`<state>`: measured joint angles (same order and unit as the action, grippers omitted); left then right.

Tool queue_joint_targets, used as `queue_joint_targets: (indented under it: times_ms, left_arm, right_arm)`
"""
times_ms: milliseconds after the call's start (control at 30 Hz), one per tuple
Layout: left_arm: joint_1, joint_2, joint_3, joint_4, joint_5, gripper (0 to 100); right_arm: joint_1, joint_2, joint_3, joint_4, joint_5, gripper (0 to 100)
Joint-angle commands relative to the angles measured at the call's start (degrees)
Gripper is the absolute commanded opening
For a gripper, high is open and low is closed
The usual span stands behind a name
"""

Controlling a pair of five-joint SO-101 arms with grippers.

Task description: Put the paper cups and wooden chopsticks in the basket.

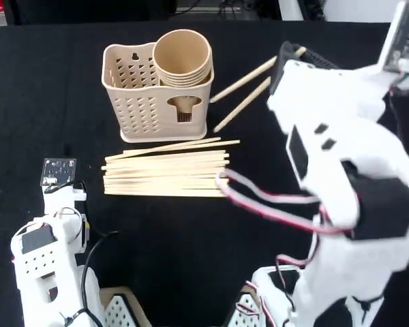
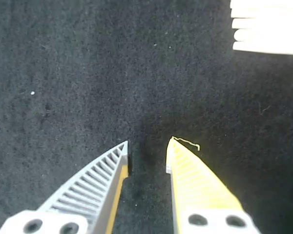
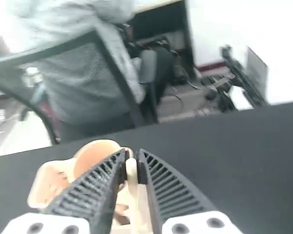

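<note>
Found right gripper (image 3: 132, 152) clamped, apparently on a chopstick (image 3: 132, 169), at basket's (image 1: 143, 109) two o'clock; left gripper (image 2: 148, 141) parted over cloth (image 2: 63, 73).

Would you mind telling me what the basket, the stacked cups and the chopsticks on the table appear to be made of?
The basket: probably moulded plastic, beige and smooth, judging by its even rows of punched holes. The cups: apparently paper, matte tan, with thin rolled rims nested. The chopsticks: pale bare wood or bamboo, unvarnished by their dull look.

Paper cups (image 1: 183, 58) in basket (image 1: 133, 95), chopstick pile (image 1: 165, 174) before it, two chopsticks (image 1: 242, 105) right.
</note>
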<state>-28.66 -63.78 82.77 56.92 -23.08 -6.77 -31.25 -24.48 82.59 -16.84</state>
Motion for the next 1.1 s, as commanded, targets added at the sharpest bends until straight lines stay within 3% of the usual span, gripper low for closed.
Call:
queue_joint_targets:
  times_ms: [0, 400, 633, 833, 1067]
  left_arm:
    - [-0.13, -0.70, -0.22, -0.09, -0.35, 13]
    - [-0.22, -0.70, -0.22, -0.09, -0.35, 13]
    - [-0.22, -0.70, -0.22, -0.09, -0.35, 13]
    - [-0.22, -0.70, -0.22, -0.09, -0.35, 13]
    - [-0.22, -0.70, -0.22, -0.09, -0.35, 13]
  right_arm:
    - [-4.48, 1.19, -8.66, 5.98, 0.18, 1.1]
    - [-18.99, 17.10, -22.11, 7.12, -3.96, 1.1]
    - [-21.01, 28.26, -33.63, 2.20, -3.52, 1.1]
    - [-21.54, 33.45, -42.95, -6.42, 4.04, 1.1]
    - [-21.54, 37.14, -43.91, -10.81, 9.05, 1.1]
